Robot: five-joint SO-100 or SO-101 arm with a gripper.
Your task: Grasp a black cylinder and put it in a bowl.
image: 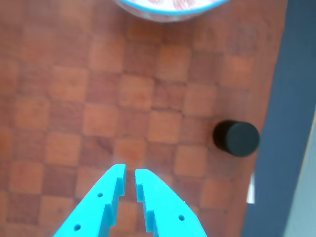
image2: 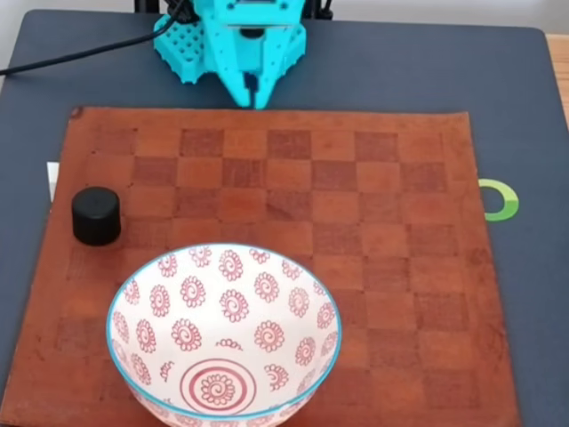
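the bowl (image2: 222, 334) sits at six o'clock on the brown checkered mat (image2: 373, 231) in the fixed view, white with red spirals and a thin blue rim, and nothing lies in it. the black cylinder (image2: 96, 215) stands upright on the mat at about ten o'clock from the bowl, near it but apart, close to the mat's left edge. the turquoise gripper (image2: 253, 98) hangs at twelve o'clock, at the mat's far edge, well apart from both; its fingers come to a narrow point there, with nothing between them.

the wrist view shows the gripper (image: 130, 173) from close by: its two fingers are nearly pressed together, a thin gap left at the tips, pinching nothing. the cylinder (image: 236, 138) stands at two o'clock from the tips, near the mat's right edge. only a sliver of the bowl's rim (image: 170, 11) shows at twelve o'clock, with a bit of its patterned inside. the fixed view adds the dark table (image2: 409, 71), a black cable (image2: 80, 53) and a green ring (image2: 500, 199).
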